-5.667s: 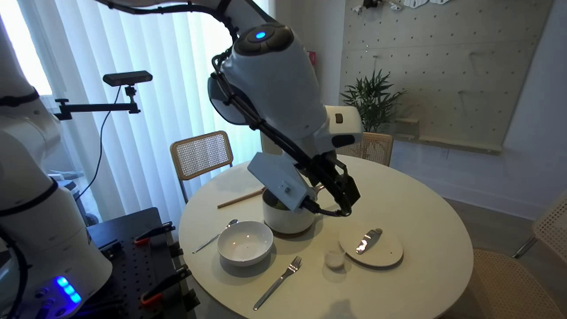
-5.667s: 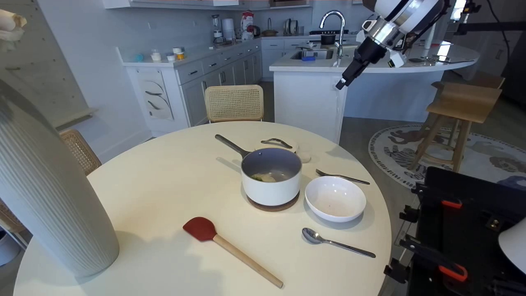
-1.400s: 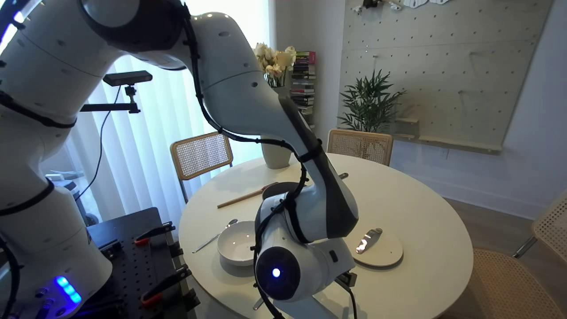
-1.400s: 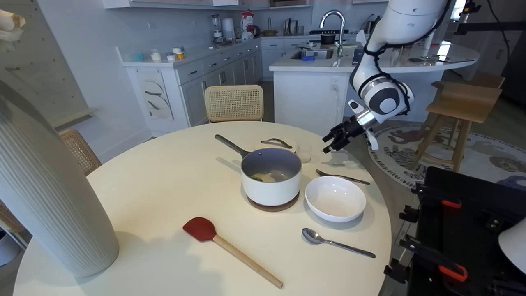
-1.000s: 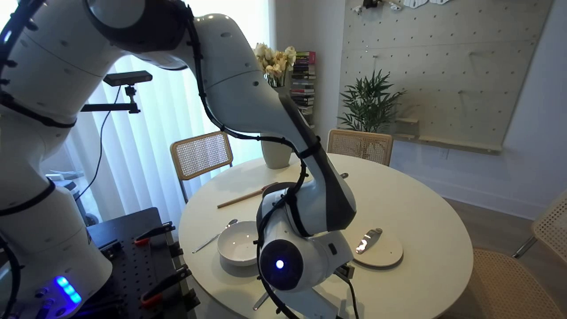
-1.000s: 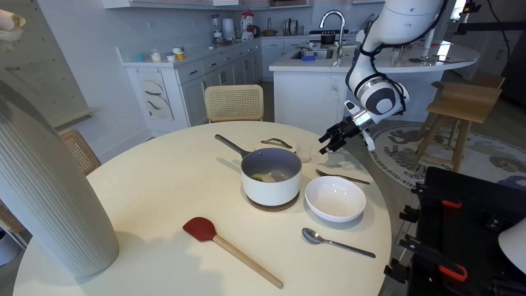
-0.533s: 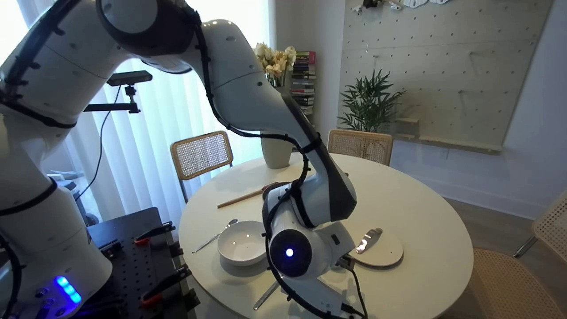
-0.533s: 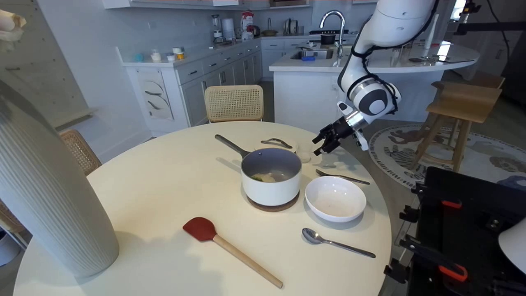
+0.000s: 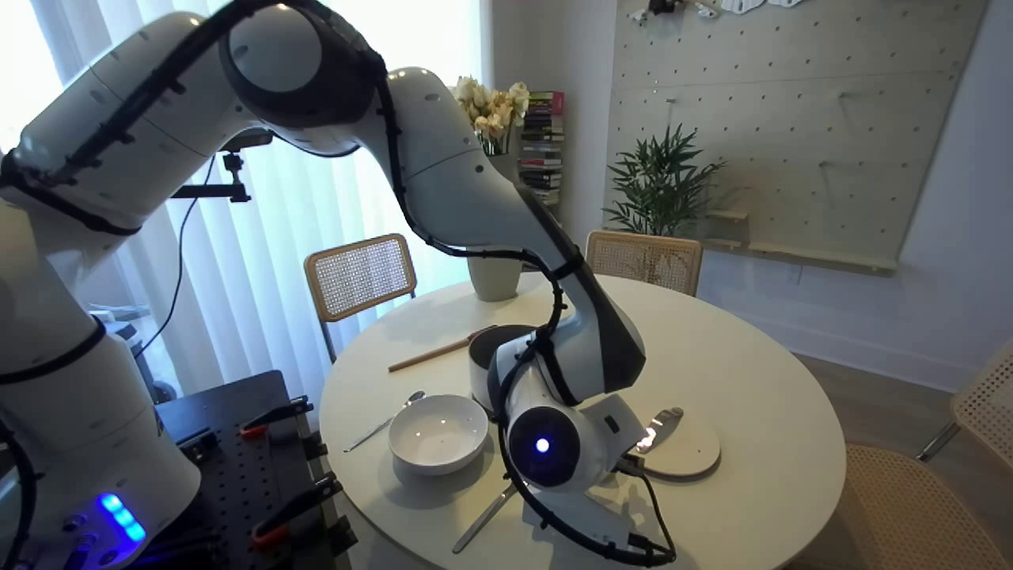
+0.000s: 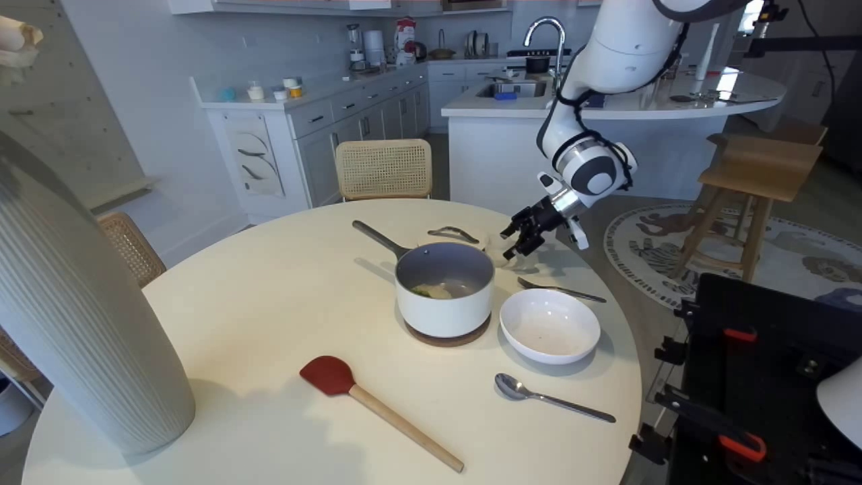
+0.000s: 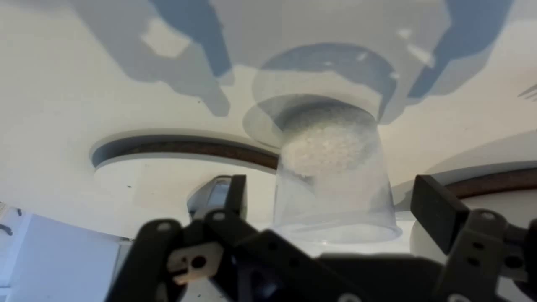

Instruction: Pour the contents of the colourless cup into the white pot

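1. There it is, the colourless cup (image 11: 335, 193), standing upright on the table (image 10: 256, 323), with white grains (image 11: 327, 147) piled in its bottom.
2. And here's the gripper (image 10: 508, 244), low over the tabletop, jaws spread wide! In the wrist view the cup shows in the gap, with clear space on either side between it and the fingers (image 11: 436, 205).
3. From outside it's a tough watch: in an exterior view the cup is only a faint shape right by those fingers, and in an exterior view the arm (image 9: 475, 190) gets in the way.
4. Just beside the cup lies a pale round disc (image 9: 696, 455) with a shiny metal strip (image 9: 655, 434) on it; whether cup and disc touch, I can't tell.
5. Near the cup, the white pot (image 10: 444, 313) sits on a round brown mat (image 10: 448, 339), pale and green bits (image 10: 434, 291) inside, its long dark handle (image 10: 380, 240) on the side away from the bowl.
6. That white bowl (image 10: 549, 327) is just beside the pot; a fork (image 10: 562, 290) lies between bowl and gripper, a spoon (image 10: 535, 395) on the bowl's other side.
7. Farther out, a red-headed spatula (image 10: 384, 411), then the tall ribbed vase (image 10: 94, 316), with pale flowers (image 9: 495, 119) in it.
8. Past the table's edge, a cane-backed chair (image 10: 384, 168).
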`<control>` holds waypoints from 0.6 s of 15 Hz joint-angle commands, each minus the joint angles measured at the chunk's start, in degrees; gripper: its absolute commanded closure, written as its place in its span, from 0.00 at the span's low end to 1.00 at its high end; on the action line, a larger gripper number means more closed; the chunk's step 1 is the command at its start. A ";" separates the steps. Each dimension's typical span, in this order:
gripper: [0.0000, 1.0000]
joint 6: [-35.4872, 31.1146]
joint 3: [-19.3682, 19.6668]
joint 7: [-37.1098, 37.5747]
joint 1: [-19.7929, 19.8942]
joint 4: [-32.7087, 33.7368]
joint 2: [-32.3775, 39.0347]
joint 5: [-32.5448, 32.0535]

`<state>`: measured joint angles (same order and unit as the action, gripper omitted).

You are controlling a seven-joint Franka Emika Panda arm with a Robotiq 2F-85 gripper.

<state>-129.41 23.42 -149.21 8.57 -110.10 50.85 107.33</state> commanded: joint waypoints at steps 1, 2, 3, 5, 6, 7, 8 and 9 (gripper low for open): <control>0.00 0.19 0.75 0.00 -0.92 1.75 2.14 1.30; 0.00 0.36 0.77 0.00 -0.92 1.89 2.34 1.35; 0.00 0.56 0.98 0.00 -1.09 2.08 2.58 1.44; 0.00 1.02 1.51 0.00 -1.52 2.37 2.78 1.64; 0.00 1.13 1.70 0.00 -1.65 2.55 2.84 1.74; 0.00 1.21 1.85 0.00 -1.79 2.65 2.83 1.80; 0.00 1.26 1.88 0.00 -1.79 2.68 2.79 1.82; 0.00 1.22 1.71 0.00 -1.66 2.62 2.68 1.72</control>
<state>-129.13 23.88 -149.21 8.15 -108.06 53.18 107.55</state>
